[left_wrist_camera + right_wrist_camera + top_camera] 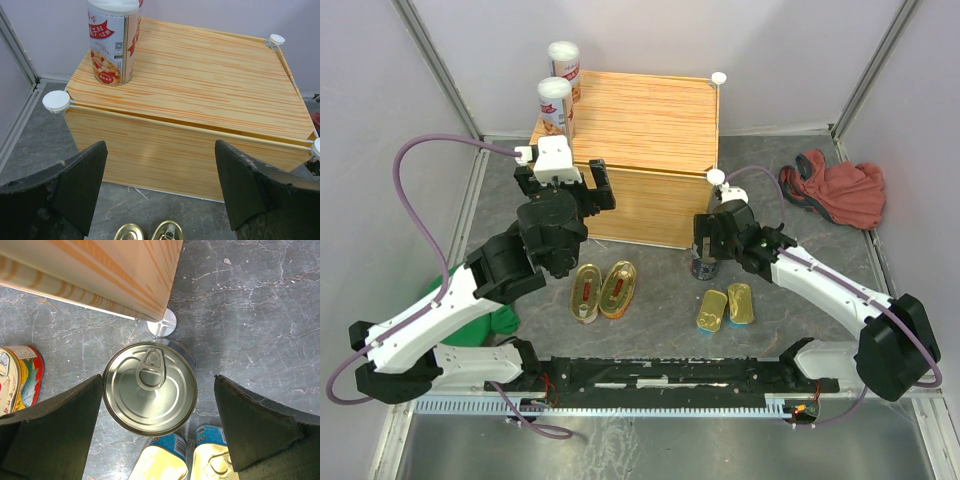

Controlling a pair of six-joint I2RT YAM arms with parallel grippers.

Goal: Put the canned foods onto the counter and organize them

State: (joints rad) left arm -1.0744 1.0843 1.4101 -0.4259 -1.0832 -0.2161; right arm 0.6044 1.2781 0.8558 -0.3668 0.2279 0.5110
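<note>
Cans: two tall ones [556,105] stand upright at the far-left corner of the wooden counter [650,120]; the round tin [150,387] sits on the bench [775,160] just beside the counter's near-right foot; two oval tins [586,291] and two rectangular tins [711,310] lie on the bench in front; the left end effector [160,147] is spread wide before the counter's front, holding nothing; the right end effector [157,382] is spread either side of the round tin, not clamped.

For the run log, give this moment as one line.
left gripper open, empty | right gripper open astride round tin | two tall cans on counter
</note>
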